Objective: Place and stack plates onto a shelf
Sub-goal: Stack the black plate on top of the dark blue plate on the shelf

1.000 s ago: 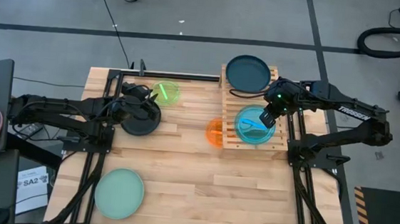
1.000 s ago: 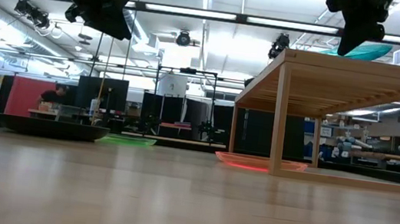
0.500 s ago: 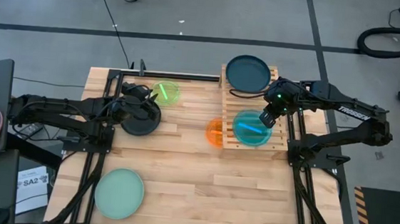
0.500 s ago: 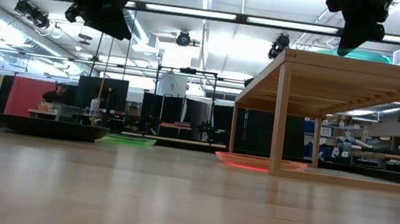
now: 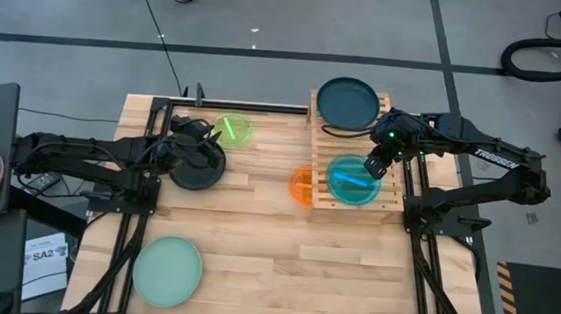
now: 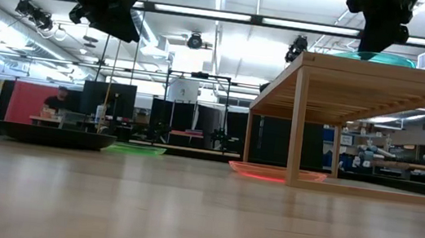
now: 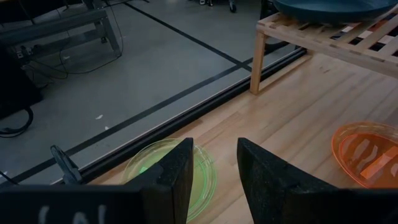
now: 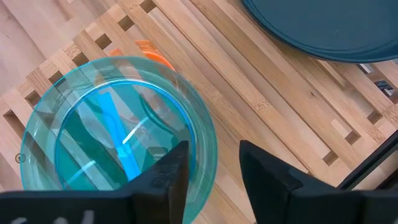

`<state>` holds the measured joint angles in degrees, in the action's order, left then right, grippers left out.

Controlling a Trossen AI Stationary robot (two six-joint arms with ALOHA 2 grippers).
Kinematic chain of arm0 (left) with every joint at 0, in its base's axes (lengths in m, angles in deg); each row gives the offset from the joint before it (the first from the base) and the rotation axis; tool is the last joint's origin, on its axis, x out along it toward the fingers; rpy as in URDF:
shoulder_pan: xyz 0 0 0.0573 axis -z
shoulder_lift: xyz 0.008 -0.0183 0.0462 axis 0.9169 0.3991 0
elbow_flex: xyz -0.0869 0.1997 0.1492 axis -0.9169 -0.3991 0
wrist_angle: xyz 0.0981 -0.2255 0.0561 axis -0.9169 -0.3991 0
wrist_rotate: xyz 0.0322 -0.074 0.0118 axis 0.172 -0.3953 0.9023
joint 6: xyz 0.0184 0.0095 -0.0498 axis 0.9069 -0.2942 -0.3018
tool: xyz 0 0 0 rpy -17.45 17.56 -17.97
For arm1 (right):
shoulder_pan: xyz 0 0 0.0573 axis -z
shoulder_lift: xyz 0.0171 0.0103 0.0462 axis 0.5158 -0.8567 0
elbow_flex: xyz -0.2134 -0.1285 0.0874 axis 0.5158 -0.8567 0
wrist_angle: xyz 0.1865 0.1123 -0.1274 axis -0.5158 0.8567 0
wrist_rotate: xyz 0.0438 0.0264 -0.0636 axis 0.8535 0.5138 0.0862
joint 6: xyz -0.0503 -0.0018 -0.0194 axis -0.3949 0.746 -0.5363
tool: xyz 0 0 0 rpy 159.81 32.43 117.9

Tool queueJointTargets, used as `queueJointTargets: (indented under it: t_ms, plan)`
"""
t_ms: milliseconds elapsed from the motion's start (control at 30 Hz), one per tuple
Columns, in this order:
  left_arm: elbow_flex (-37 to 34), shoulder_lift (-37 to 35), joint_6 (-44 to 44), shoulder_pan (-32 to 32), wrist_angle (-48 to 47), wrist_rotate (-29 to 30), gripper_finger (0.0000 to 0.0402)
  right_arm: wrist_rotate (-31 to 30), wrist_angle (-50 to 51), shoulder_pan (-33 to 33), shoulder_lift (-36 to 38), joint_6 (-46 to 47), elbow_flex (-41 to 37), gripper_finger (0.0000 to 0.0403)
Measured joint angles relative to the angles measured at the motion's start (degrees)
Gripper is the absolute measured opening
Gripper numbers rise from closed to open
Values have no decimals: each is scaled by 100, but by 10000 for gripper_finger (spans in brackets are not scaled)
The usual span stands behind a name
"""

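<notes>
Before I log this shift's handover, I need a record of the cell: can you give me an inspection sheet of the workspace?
Surface: wood-plank table, flat, no spills seen.
Job's things: shelf carries the dark teal plate and cyan plate; orange plate lies partly under it; green plate, black plate and mint plate on the table.
Clutter: nothing seen.
Grippers: right tool open over the cyan plate's rim; left tool open, empty, above the green plate.
Cables: black cable across the floor.
Surroundings: person at a far desk.
</notes>
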<state>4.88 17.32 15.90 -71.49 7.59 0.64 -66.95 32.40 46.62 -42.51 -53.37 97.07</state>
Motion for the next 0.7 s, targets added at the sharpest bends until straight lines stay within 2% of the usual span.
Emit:
queueJointTargets:
  t_ms: [367, 700]
  plan:
    - [0, 1, 0, -2, 0, -1, 131, -324, 2, 0, 0, 0, 0, 198]
    - [0, 1, 4, -2, 0, -72, 131, -326, -2, 0, 0, 0, 0, 202]
